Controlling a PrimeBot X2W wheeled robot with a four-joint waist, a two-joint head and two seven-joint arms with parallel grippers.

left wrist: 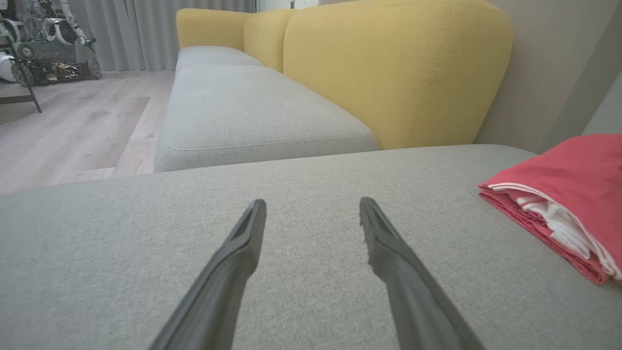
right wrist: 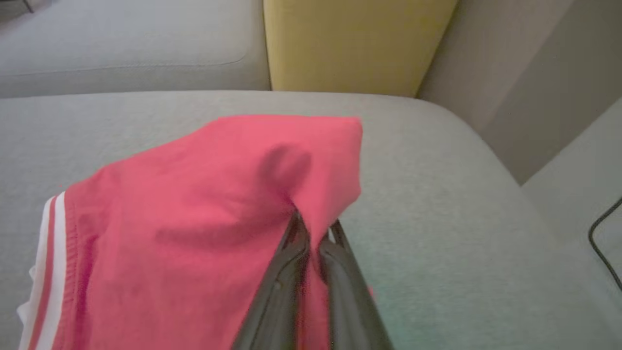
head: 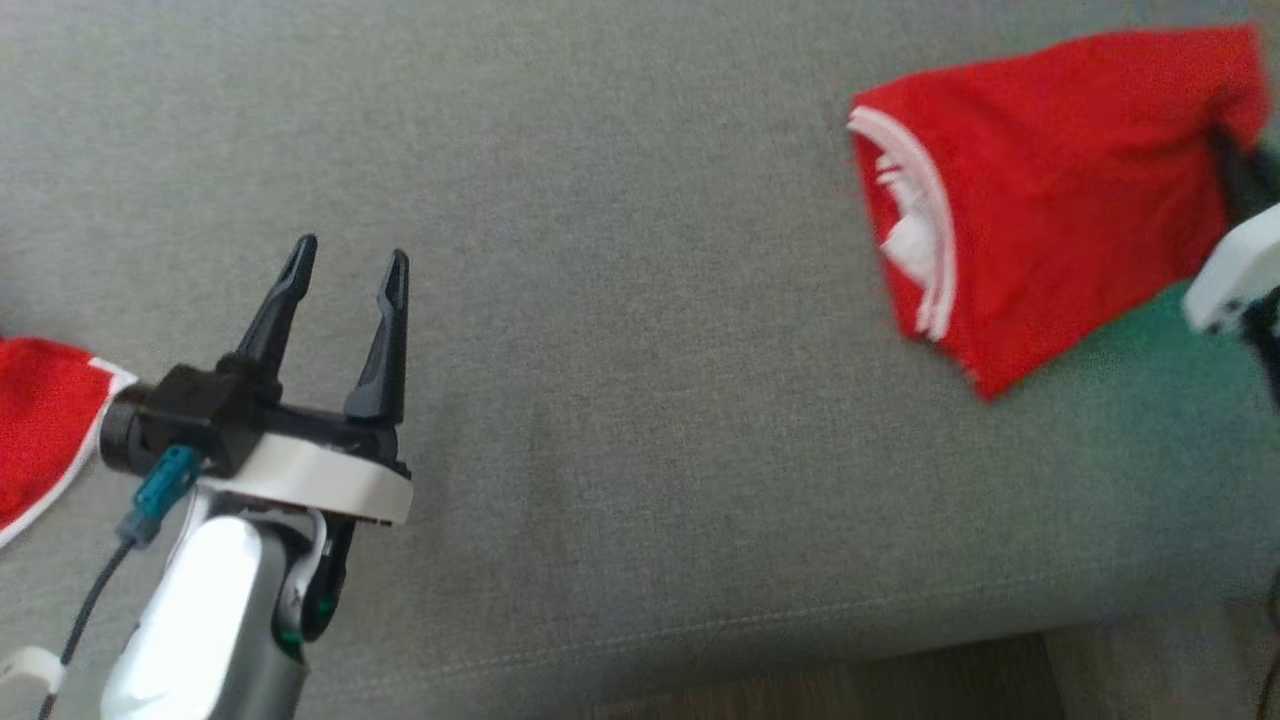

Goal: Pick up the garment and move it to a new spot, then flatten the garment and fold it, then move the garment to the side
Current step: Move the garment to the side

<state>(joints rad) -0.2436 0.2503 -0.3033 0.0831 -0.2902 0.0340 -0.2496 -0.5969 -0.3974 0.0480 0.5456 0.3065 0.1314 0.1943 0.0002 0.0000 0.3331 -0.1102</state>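
Head view: we note the folded red garment [head: 1050,190] at the right end of the grey cushion [head: 640,400], left gripper [head: 350,255] well apart, fingers spread wide, empty; left wrist view: same wide gap, garment off to its right; right wrist view: right gripper [right wrist: 313,228] clamped tight on the garment's edge.

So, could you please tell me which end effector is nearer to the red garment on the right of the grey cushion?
Right. The right end effector is shut on the red garment; the left end effector stands open, well apart to its left across the grey cushion.
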